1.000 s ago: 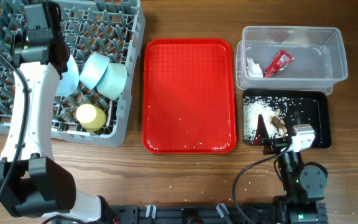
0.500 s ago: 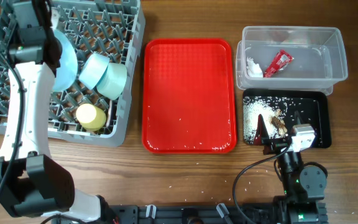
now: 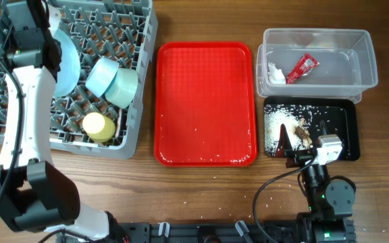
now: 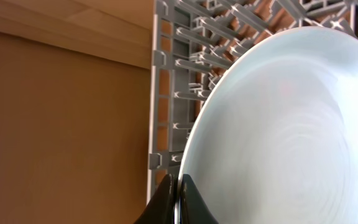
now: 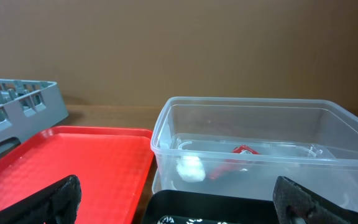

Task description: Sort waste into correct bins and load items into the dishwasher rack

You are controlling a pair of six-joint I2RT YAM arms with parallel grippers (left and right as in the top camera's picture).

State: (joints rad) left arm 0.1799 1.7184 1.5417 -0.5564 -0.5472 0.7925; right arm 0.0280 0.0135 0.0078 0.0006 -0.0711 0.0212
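My left gripper is shut on the rim of the pale blue plate. It holds the plate on edge over the back left of the grey dishwasher rack; overhead the plate shows beside my left arm. Two pale blue-green bowls and the yellow cup sit in the rack. My right gripper is open and empty, low over the near edge of the black tray, which holds rice and brown scraps. The clear tub holds the red wrapper and the tissue. Fork and spoon are out of view.
The flat red serving tray lies between the rack and the bins, with a few rice grains along its near edge. The right arm's base sits at the front right.
My left gripper has moved the plate toward the back left of the rack, and the plate now stands more on edge. The right arm has not moved.
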